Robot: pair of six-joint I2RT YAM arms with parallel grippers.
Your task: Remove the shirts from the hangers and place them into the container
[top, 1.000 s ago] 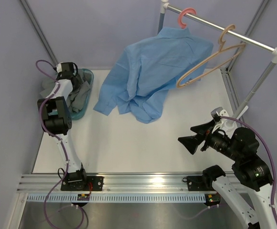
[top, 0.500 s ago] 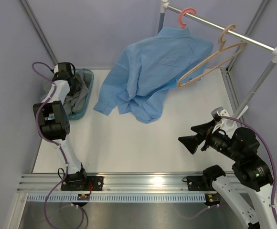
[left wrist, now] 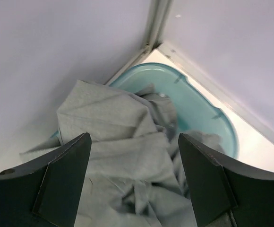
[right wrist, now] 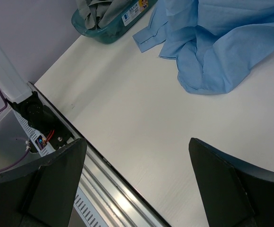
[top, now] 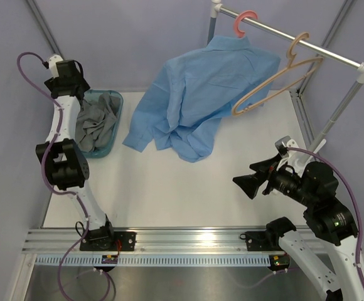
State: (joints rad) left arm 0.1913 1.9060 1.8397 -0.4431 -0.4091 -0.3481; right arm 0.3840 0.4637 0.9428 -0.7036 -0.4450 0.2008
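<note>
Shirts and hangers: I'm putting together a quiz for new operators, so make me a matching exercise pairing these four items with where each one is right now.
Things:
1. grey shirt
2. light blue shirt
3. tan hanger
4. coral-pink hanger

Places:
A. hooked on the rail, bare
B. bunched in the teal tub
C. hooked on the rail, carrying a shirt
D. hanging, lower part pooled on the table

Pairs: 1-B, 2-D, 3-A, 4-C.
</note>
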